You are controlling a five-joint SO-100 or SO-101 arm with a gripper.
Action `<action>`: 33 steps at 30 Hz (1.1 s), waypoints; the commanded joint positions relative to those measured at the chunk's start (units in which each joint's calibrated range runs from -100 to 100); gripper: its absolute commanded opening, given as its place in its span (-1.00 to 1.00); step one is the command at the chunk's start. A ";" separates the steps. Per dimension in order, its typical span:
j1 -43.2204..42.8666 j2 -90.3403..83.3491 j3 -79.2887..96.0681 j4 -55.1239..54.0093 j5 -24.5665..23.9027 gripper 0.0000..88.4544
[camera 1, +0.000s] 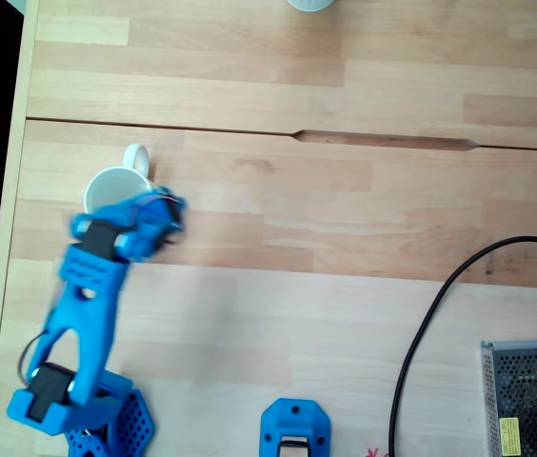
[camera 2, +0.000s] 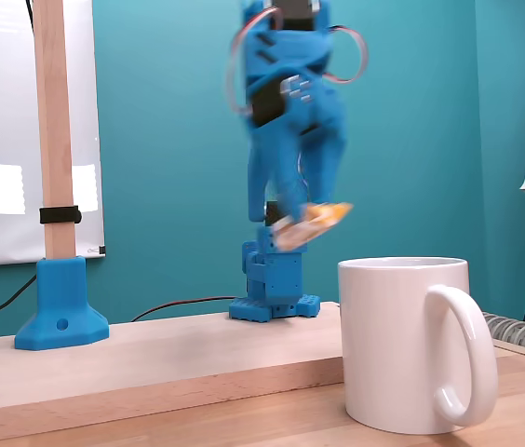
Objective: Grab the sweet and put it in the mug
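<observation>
My end effector [camera 2: 302, 222], clamped on the sweet [camera 2: 314, 223], hangs above and just left of the mug [camera 2: 402, 345] rim in this fixed view.

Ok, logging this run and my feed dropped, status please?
Claw shut on the sweet, raised in air. The mug upright on the table, claw near its rim in the top-down fixed view. Nothing seen blocking the mug's mouth.

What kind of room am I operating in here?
Probably a hobby or lab workbench: a pale wooden table, a metal-cased power supply with a black cable, a teal wall, and a white mug.
</observation>
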 commanded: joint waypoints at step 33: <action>-9.69 -5.89 4.20 0.41 -0.29 -0.89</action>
